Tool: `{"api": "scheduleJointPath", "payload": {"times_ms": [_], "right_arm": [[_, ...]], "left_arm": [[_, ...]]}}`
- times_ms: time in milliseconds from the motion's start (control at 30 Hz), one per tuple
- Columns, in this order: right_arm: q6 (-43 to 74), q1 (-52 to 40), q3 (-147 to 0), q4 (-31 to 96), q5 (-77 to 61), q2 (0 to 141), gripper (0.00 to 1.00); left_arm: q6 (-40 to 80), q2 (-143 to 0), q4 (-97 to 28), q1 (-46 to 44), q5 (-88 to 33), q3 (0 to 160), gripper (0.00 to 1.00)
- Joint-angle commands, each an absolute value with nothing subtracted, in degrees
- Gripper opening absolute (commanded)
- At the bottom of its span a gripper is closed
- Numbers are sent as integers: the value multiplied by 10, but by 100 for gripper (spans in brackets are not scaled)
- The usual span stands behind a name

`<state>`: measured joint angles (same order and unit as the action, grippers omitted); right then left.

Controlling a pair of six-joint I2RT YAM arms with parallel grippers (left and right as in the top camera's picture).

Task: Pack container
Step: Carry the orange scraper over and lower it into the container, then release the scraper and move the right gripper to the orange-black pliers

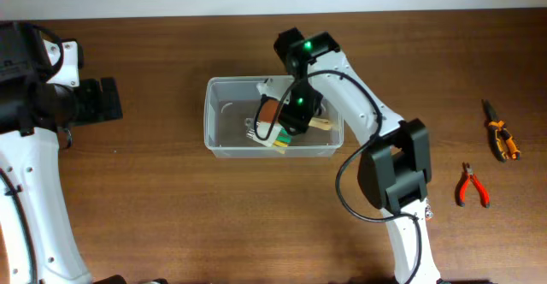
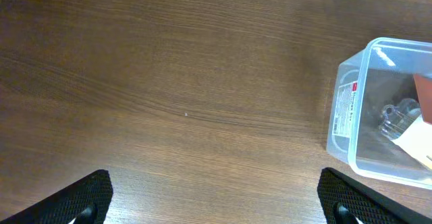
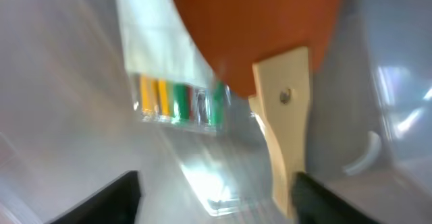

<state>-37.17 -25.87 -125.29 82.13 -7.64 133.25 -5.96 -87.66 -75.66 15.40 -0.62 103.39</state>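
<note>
**Right tool open over its load in the container**

The right tool [image 3: 216,193] has its fingers spread wide and grips nothing. The pale wooden handle [image 3: 283,116] of an orange-red paddle [image 3: 256,28] lies between them, close to one finger; contact cannot be told. Beside it lies a clear pack with yellow and green stripes [image 3: 179,99]. Both rest inside the container [image 1: 224,150], mid-table [image 1: 171,224]. The step looks like a release. The next move calls for a straight lift clear of the rim, then probably a reach to the pliers [image 1: 472,186]. The left tool [image 2: 216,200], jaws apart and empty, hovers nearby.
</note>
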Motion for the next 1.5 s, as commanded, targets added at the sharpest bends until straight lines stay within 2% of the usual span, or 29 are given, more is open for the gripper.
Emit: {"api": "scheduleJointPath", "payload": {"times_ms": [0,133,200,300,500,700,900,1000,1200,1467], "right_arm": [[-359,-252,-1351,856,-75,1315,83],[-329,-235,-1491,936,-37,1315,99],[-303,-219,-1558,974,-6,1314,99],[-204,-183,-1606,973,83,1296,99],[-183,-79,-1599,974,105,1226,99],[-211,82,-1519,973,44,1188,99],[-214,238,-1366,939,-21,1194,99],[-290,288,-1285,886,-79,1194,99],[-348,335,-1152,789,-90,1194,98],[-349,345,-1059,716,-56,1195,99]], "left_arm": [[-52,-878,-757,157,-1,1043,99],[-52,-878,-757,157,-1,1043,99],[-52,-878,-757,157,-1,1043,99],[-52,-878,-757,157,-1,1043,99],[-52,-878,-761,157,-1,1043,99],[-52,-878,-761,157,-1,1043,99],[-52,-878,-759,157,-1,1043,99],[-52,-878,-757,157,-1,1043,99],[-52,-878,-756,157,0,1043,99],[-52,-878,-757,157,0,1043,99]]}}
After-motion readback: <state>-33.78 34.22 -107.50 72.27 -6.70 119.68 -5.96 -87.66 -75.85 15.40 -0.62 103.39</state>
